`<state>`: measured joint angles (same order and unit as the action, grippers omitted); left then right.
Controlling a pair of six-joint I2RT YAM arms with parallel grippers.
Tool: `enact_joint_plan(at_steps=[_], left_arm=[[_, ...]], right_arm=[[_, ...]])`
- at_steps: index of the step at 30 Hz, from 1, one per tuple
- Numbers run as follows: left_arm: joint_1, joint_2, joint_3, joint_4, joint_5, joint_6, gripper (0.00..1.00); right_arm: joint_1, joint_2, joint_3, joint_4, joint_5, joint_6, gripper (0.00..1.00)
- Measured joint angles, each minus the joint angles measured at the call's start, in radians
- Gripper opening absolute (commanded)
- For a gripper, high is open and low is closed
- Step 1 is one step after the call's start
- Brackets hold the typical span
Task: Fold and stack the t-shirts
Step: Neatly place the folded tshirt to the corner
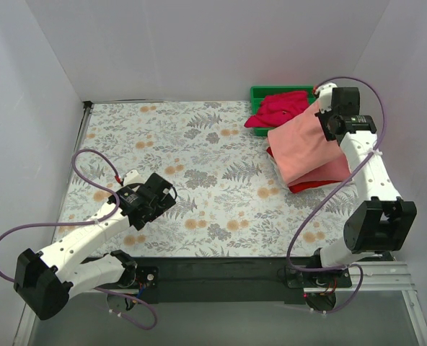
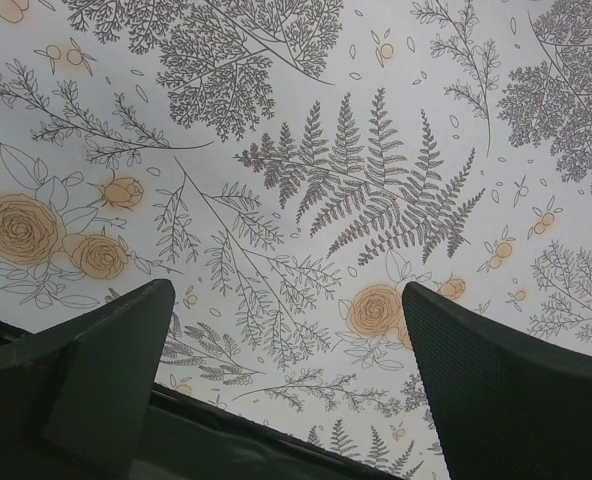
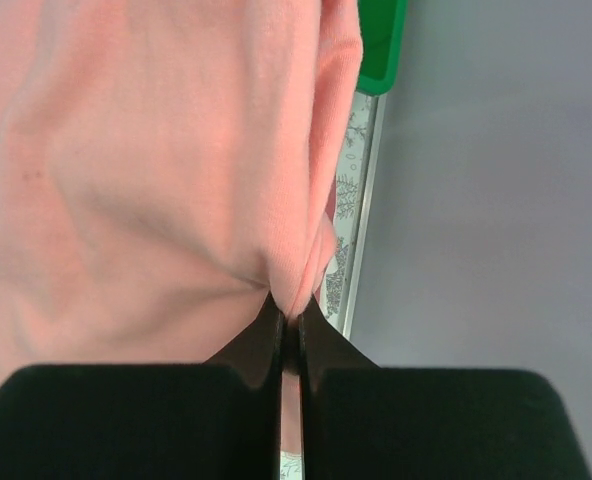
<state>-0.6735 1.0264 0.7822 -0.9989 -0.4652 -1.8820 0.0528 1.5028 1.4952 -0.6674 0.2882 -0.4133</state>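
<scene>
My right gripper (image 1: pixel 322 114) is shut on a corner of the light salmon-pink t-shirt (image 1: pixel 300 144) and holds it lifted at the far right; the cloth hangs down onto its own lower part and a red shirt (image 1: pixel 307 185) beneath. In the right wrist view the salmon cloth (image 3: pixel 156 150) is pinched between the closed fingers (image 3: pixel 266 340), my right gripper (image 3: pixel 291 318) there. A magenta shirt (image 1: pixel 278 108) lies crumpled in the green tray (image 1: pixel 260 94). My left gripper (image 1: pixel 166 193) is open and empty over the floral tablecloth (image 2: pixel 356 190), far from the shirts, its fingertips (image 2: pixel 141 310) wide apart around my left gripper's middle (image 2: pixel 286 310).
The green tray (image 3: pixel 381 50) stands at the back right corner by the white wall. The table's metal edge strip (image 3: pixel 361 200) runs close beside my right gripper. The floral cloth (image 1: pixel 199 151) covers the table's middle and left.
</scene>
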Motion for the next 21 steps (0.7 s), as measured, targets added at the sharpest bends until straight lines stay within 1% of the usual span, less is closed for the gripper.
enact_joint_plan(at_steps=[5,6,7,8,9,10,13,16,21], left_arm=[[0.000,0.000,0.000,-0.011,-0.010,-0.004,0.98],[0.000,0.000,0.000,-0.013,-0.011,-0.004,0.98],[0.000,0.000,0.000,-0.013,-0.011,-0.004,0.98],[0.000,0.000,0.000,-0.014,-0.011,-0.004,0.98],[0.000,0.000,0.000,-0.014,-0.011,-0.004,0.98],[0.000,0.000,0.000,-0.015,-0.011,-0.004,0.98],[0.000,0.000,0.000,-0.018,-0.011,-0.005,0.98],[0.000,-0.001,0.000,-0.019,-0.011,-0.008,0.98],[0.000,-0.004,0.000,-0.020,-0.011,-0.009,0.98]], right_arm=[[-0.102,0.061,-0.045,0.064,-0.060,0.012,0.01],[-0.120,0.085,-0.049,0.075,-0.060,0.026,0.11],[-0.135,0.109,-0.051,0.085,-0.060,0.042,0.28],[-0.145,0.129,-0.052,0.092,-0.059,0.061,0.55],[-0.158,0.153,-0.052,0.100,-0.053,0.087,0.89],[-0.171,0.175,-0.052,0.106,-0.050,0.108,0.98],[-0.203,0.224,-0.052,0.118,-0.037,0.154,0.98],[-0.220,0.232,-0.052,0.118,-0.034,0.196,0.98],[-0.220,0.161,-0.056,0.120,-0.094,0.239,0.98]])
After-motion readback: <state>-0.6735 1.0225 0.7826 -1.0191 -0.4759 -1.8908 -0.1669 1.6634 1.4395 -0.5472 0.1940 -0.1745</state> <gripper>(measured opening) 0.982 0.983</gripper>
